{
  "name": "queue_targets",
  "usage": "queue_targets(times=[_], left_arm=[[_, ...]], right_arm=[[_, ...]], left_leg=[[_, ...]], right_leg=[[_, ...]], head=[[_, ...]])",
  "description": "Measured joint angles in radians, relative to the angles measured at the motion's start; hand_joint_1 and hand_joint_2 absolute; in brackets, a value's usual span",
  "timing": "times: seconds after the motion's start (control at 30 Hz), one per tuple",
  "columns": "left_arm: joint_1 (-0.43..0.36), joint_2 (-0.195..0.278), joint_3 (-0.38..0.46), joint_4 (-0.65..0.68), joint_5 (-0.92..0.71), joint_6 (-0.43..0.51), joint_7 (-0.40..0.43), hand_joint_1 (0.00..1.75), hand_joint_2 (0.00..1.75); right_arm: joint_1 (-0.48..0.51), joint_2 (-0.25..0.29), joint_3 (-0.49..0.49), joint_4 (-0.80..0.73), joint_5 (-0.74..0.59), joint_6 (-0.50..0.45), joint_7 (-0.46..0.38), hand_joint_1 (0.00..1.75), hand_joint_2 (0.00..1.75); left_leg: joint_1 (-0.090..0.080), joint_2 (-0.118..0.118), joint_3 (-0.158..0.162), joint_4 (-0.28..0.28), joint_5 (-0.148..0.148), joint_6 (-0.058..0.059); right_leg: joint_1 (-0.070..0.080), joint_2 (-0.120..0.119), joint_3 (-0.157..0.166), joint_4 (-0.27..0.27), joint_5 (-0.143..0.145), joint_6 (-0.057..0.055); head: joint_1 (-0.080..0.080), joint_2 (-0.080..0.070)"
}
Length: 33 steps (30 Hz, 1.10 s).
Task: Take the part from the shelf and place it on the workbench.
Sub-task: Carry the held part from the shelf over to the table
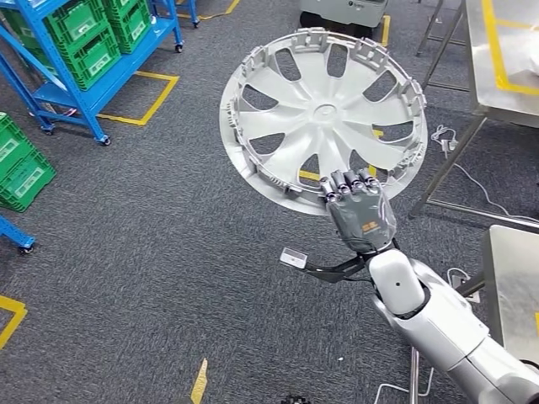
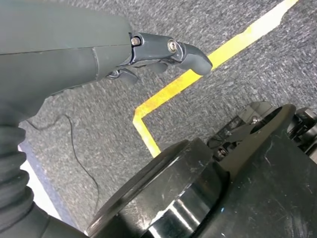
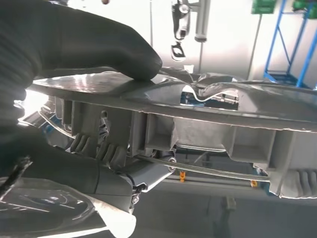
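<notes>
The part is a large silver wheel cover (image 1: 321,114) with curved spokes, held up over the grey carpet in the head view. My right hand (image 1: 359,210) grips its near rim, fingers hooked over the edge. The right wrist view shows that rim (image 3: 209,111) edge-on, pinched between my thumb (image 3: 93,42) and the darker fingers (image 3: 116,171). My left hand (image 2: 164,52) hangs over the carpet and holds nothing, with its fingers lying fairly straight. The steel workbench (image 1: 502,59) stands at the far right.
A blue shelf rack (image 1: 95,50) with green crates stands at the far left, with more green crates (image 1: 19,164) below it. Yellow floor tape (image 1: 149,101) marks zones. A second steel surface (image 1: 514,286) sits near my right arm. Cables (image 1: 467,172) lie under the bench.
</notes>
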Motion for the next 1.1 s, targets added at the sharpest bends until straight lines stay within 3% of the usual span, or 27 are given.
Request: queue_targets(times=[0.07,0.13,0.17,0.23,0.3,0.4,0.47,0.5,0.53,0.6,0.67,0.73,0.77,0.83,0.9,0.97,1.0,1.03,1.1], left_arm=[[0.000,0.000,0.000,0.000,0.000,0.000,0.000,0.00,1.75],[0.001,0.002,0.000,0.000,0.000,0.000,-0.001,0.00,1.75],[0.002,0.002,0.000,0.001,0.000,0.000,-0.002,0.00,1.75],[0.002,0.002,0.000,0.001,-0.001,0.000,-0.004,0.00,1.75],[0.002,0.004,0.000,0.001,-0.001,0.000,-0.006,0.00,1.75],[0.002,0.005,0.000,0.001,-0.001,0.000,-0.012,0.00,1.75],[-0.002,0.006,0.001,0.002,-0.001,0.000,-0.016,0.00,1.75],[-0.003,0.006,0.001,0.002,-0.002,0.000,-0.016,0.00,1.75],[-0.002,0.007,0.000,0.002,-0.003,0.001,-0.017,0.00,1.75],[0.003,0.007,0.000,0.004,-0.007,0.002,-0.017,0.00,1.75],[0.006,0.007,-0.001,0.007,-0.010,0.002,-0.018,0.00,1.75],[0.006,0.006,-0.001,0.008,-0.012,0.002,-0.019,0.00,1.75],[0.005,0.005,-0.002,0.008,-0.014,0.002,-0.019,0.00,1.75],[0.006,0.003,-0.004,0.008,-0.016,0.002,-0.020,0.00,1.75],[0.009,0.003,-0.007,0.008,-0.018,0.002,-0.021,0.00,1.75],[0.010,0.004,-0.008,0.008,-0.019,0.002,-0.021,0.00,1.75],[0.010,0.005,-0.008,0.008,-0.019,0.002,-0.021,0.00,1.75],[0.010,0.005,-0.009,0.008,-0.020,0.002,-0.021,0.00,1.75],[0.011,0.006,-0.010,0.008,-0.022,0.002,-0.021,0.00,1.75]], right_arm=[[0.002,-0.006,0.000,-0.008,0.000,0.007,0.000,1.75,1.75],[0.002,-0.010,-0.001,-0.019,0.000,0.013,-0.001,1.75,1.75],[0.002,-0.012,-0.002,-0.026,0.000,0.016,-0.001,1.75,1.75],[0.007,-0.017,-0.005,-0.038,0.000,0.023,-0.002,1.75,1.75],[0.013,-0.022,-0.010,-0.050,0.000,0.028,-0.005,1.75,1.75],[0.020,-0.024,-0.017,-0.062,0.000,0.031,-0.007,1.75,1.75],[0.028,-0.025,-0.020,-0.068,0.000,0.032,-0.009,1.75,1.75],[0.034,-0.025,-0.023,-0.071,0.000,0.032,-0.010,1.75,1.75],[0.040,-0.025,-0.027,-0.075,0.000,0.033,-0.011,1.75,1.75],[0.048,-0.025,-0.036,-0.080,0.000,0.033,-0.012,1.75,1.75],[0.053,-0.026,-0.045,-0.085,0.000,0.033,-0.012,1.75,1.75],[0.063,-0.030,-0.055,-0.090,0.000,0.033,-0.014,1.75,1.75],[0.070,-0.034,-0.060,-0.092,0.000,0.033,-0.015,1.75,1.75],[0.078,-0.038,-0.068,-0.095,0.000,0.033,-0.018,1.75,1.75],[0.081,-0.040,-0.076,-0.099,0.000,0.033,-0.019,1.75,1.75],[0.085,-0.040,-0.083,-0.101,0.000,0.034,-0.020,1.75,1.75],[0.088,-0.041,-0.086,-0.101,0.000,0.034,-0.021,1.75,1.75],[0.091,-0.042,-0.089,-0.102,0.000,0.035,-0.023,1.75,1.75],[0.095,-0.043,-0.098,-0.106,0.000,0.036,-0.027,1.75,1.75]], left_leg=[[-0.001,0.014,0.005,0.000,-0.005,-0.003],[-0.006,0.027,0.006,0.002,-0.010,-0.011],[-0.008,0.034,0.006,0.002,-0.011,-0.015],[-0.009,0.048,0.010,0.000,-0.015,-0.024],[-0.006,0.031,0.003,0.025,-0.039,-0.032],[-0.005,-0.019,-0.072,0.190,-0.119,-0.036],[-0.006,-0.026,-0.109,0.270,-0.133,-0.037],[-0.006,-0.028,-0.104,0.258,-0.110,-0.036],[-0.006,-0.032,-0.085,0.213,-0.072,-0.034],[-0.001,-0.067,-0.039,0.099,-0.004,-0.031],[0.002,-0.099,-0.016,0.033,0.007,-0.028],[0.000,-0.093,-0.011,0.012,-0.003,-0.022],[0.000,-0.085,-0.009,0.006,-0.002,-0.017],[0.003,-0.066,-0.004,-0.003,0.003,-0.007],[0.002,-0.046,-0.003,-0.004,0.003,-0.001],[0.001,-0.024,-0.001,-0.004,0.002,0.001],[0.001,-0.015,0.000,-0.004,0.000,0.001],[0.001,-0.005,0.002,-0.004,-0.002,0.000],[-0.002,0.011,0.008,-0.004,-0.008,-0.006]], right_leg=[[0.003,-0.022,0.068,-0.125,0.055,-0.004],[0.012,-0.048,0.124,-0.224,0.077,-0.013],[0.017,-0.053,0.133,-0.239,0.073,-0.019],[0.018,-0.038,0.135,-0.244,0.073,-0.030],[0.014,-0.021,0.139,-0.250,0.074,-0.042],[0.011,0.004,0.144,-0.253,0.073,-0.055],[0.012,0.024,0.149,-0.253,0.071,-0.056],[0.012,0.035,0.152,-0.252,0.070,-0.056],[0.012,0.046,0.155,-0.251,0.069,-0.055],[0.011,0.068,0.154,-0.246,0.068,-0.051],[0.008,0.087,0.139,-0.241,0.072,-0.042],[0.004,0.103,0.126,-0.242,0.080,-0.029],[0.004,0.099,0.121,-0.241,0.079,-0.023],[0.006,0.062,0.098,-0.200,0.055,-0.014],[0.005,0.019,0.039,-0.083,0.002,-0.006],[0.002,0.007,-0.014,0.021,-0.028,-0.001],[0.000,0.004,-0.018,0.026,-0.018,0.000],[0.000,0.000,0.000,-0.009,0.008,0.001],[0.004,-0.032,0.074,-0.141,0.064,0.000]], head=[[0.000,0.000],[-0.001,0.000],[-0.001,0.000],[-0.002,0.000],[-0.004,0.000],[-0.009,0.000],[-0.009,0.000],[-0.010,0.000],[-0.009,0.000],[-0.009,0.000],[-0.009,0.000],[-0.010,0.000],[-0.010,0.000],[-0.006,0.000],[-0.004,0.000],[-0.004,0.000],[-0.004,0.000],[-0.004,0.000],[-0.003,0.000]])
